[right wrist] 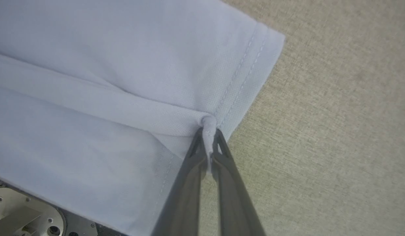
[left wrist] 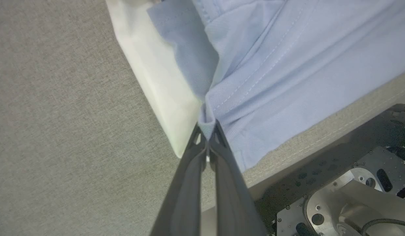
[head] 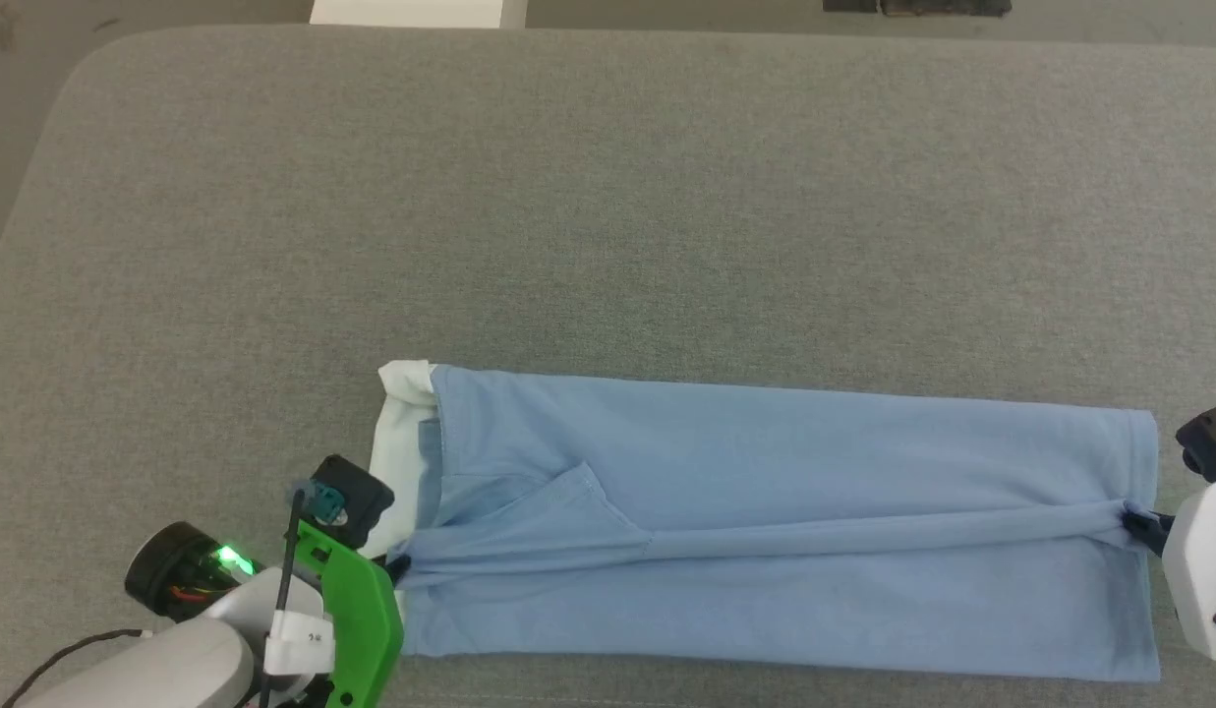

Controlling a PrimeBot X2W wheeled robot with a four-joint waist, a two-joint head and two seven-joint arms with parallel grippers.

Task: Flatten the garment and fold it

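Note:
The garment, a light blue polo shirt, lies as a long band across the near part of the grey table, its white collar at the left end. A taut ridge of cloth runs lengthwise between both grippers. My left gripper is shut on a pinch of the garment just beside the collar; its own point of grip is. My right gripper is shut on the hem end of the garment, pinching a small fold at the stitched edge.
The grey fabric-covered table stretches wide beyond the shirt. Its near edge runs close under the garment, with the robot's metal base below. A white object and dark items lie past the far edge.

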